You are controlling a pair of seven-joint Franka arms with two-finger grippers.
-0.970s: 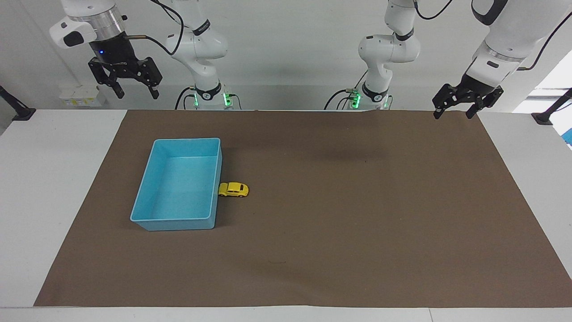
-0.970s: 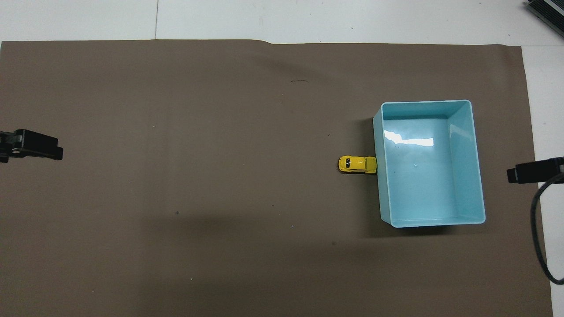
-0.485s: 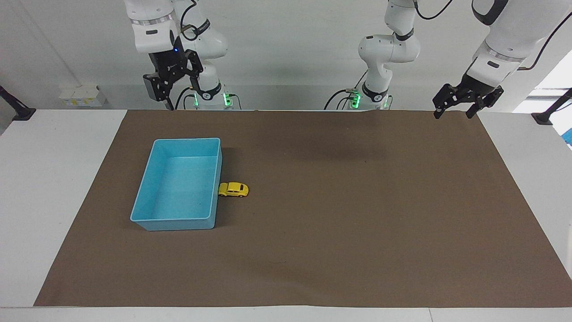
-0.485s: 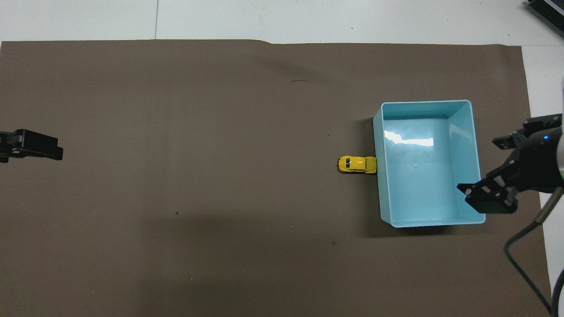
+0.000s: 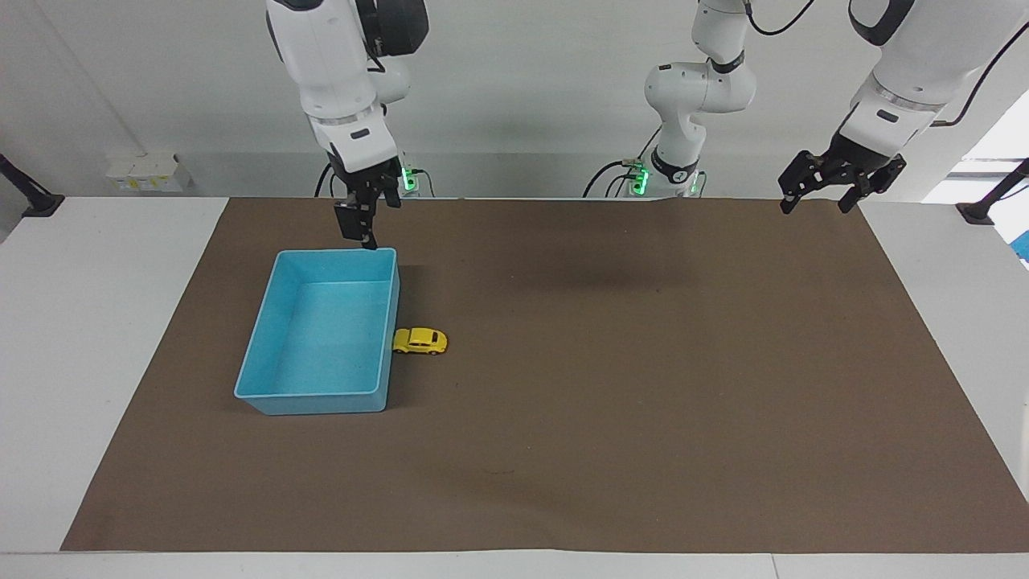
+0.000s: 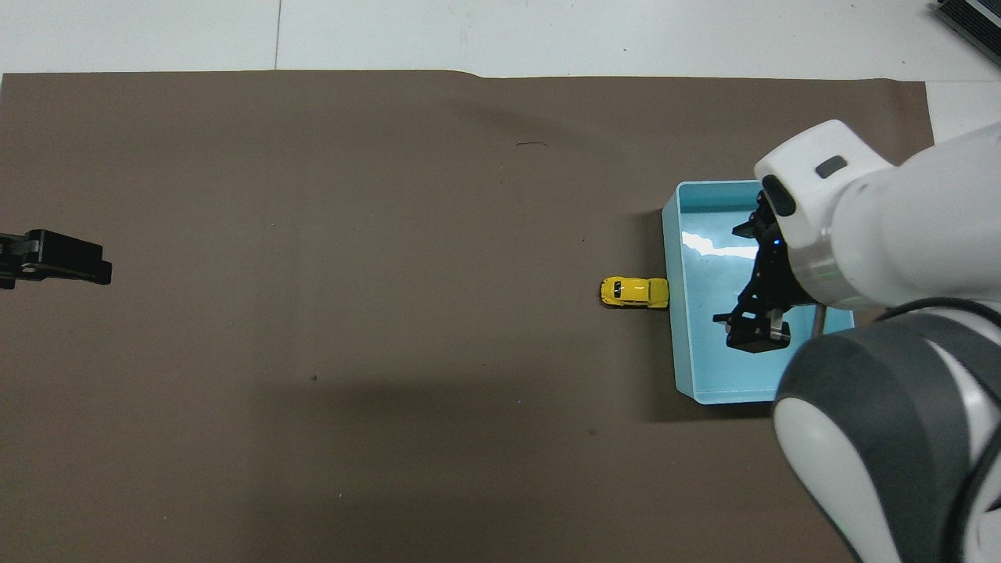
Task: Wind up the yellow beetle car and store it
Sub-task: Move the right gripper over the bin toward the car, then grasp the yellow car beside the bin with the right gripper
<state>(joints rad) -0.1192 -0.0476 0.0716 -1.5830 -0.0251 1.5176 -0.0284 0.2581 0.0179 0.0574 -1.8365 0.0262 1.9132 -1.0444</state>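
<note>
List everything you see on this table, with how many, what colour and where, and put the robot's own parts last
yellow beetle car: one, bright yellow, on the mat beside the blue bin, against the bin's wall that faces the left arm's end of the table.
blue bin: one, light blue, open-topped with nothing in it, on the mat toward the right arm's end.
mat: one, brown, covering most of the white table.
right gripper: one, black, open, in the air over the bin's side next to the yellow car, holding nothing.
left gripper: one, black, open, waiting in the air over the mat's edge at the left arm's end, holding nothing.
</note>
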